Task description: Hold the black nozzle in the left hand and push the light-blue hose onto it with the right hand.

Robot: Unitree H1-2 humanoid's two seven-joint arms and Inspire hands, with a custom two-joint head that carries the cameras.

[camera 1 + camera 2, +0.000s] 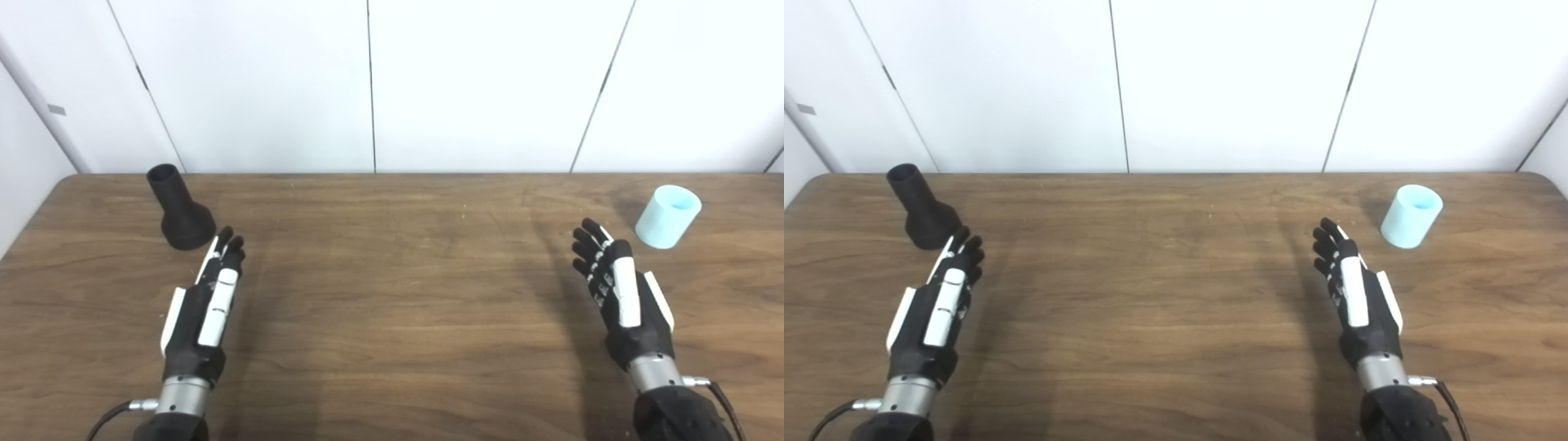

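The left hand (205,306) is held over the wooden table (392,294) with its fingers (228,242) extended straight and close together; nothing is gripped. Just beyond those fingertips and slightly to their left, the black nozzle (177,211) is seen standing on its flared, rounded base, its narrower tubular neck leaning up and away, the surface matte and dark. The fingertips do not touch the base.

The right hand (618,294) is likewise held empty, its fingers (588,245) extended and slightly spread. Beyond them and to their right, apart from them, the light-blue hose (667,216) is seen as a short, smooth, thick-walled cylinder standing with its open end upward. The tabletop shows brown grain with a rounded corner.
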